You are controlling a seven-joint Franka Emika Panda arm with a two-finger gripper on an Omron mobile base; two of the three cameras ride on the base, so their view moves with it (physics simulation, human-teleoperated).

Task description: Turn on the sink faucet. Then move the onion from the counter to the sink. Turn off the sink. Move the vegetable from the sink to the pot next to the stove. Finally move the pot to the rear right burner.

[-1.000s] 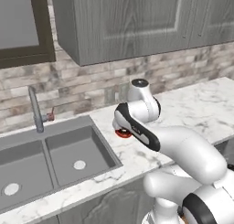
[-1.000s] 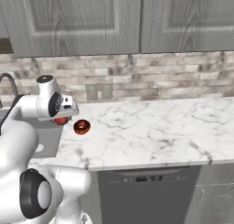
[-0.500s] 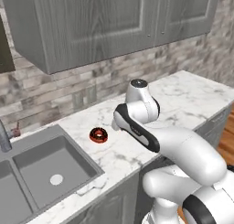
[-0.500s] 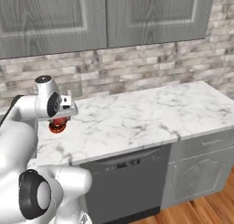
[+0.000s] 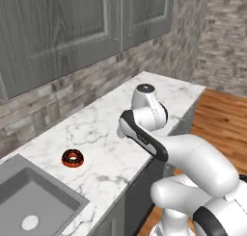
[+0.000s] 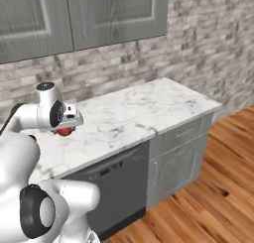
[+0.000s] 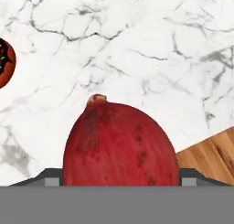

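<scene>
The onion (image 7: 119,145), dark red and smooth with a small stem tip, sits large between my gripper's (image 7: 119,179) jaws in the hand view. From the right base view the onion (image 6: 62,133) hangs under my gripper (image 6: 65,128), just above the white marble counter (image 6: 134,113). The gripper is shut on it. In the left base view my arm stands over the counter (image 5: 111,129), and one grey basin of the sink (image 5: 58,184) shows at the lower left. The faucet, pot and burner are out of view.
A brown sprinkled doughnut (image 5: 72,158) lies on the counter near the sink, and also at the hand view's left edge (image 7: 4,65). The counter ends to the right over a wood floor (image 6: 208,187). Grey wall cabinets (image 5: 72,32) hang above a brick wall.
The whole picture has shifted: the base has turned to the right, so the sink slid left and the faucet left the view. The onion stays in the gripper.
</scene>
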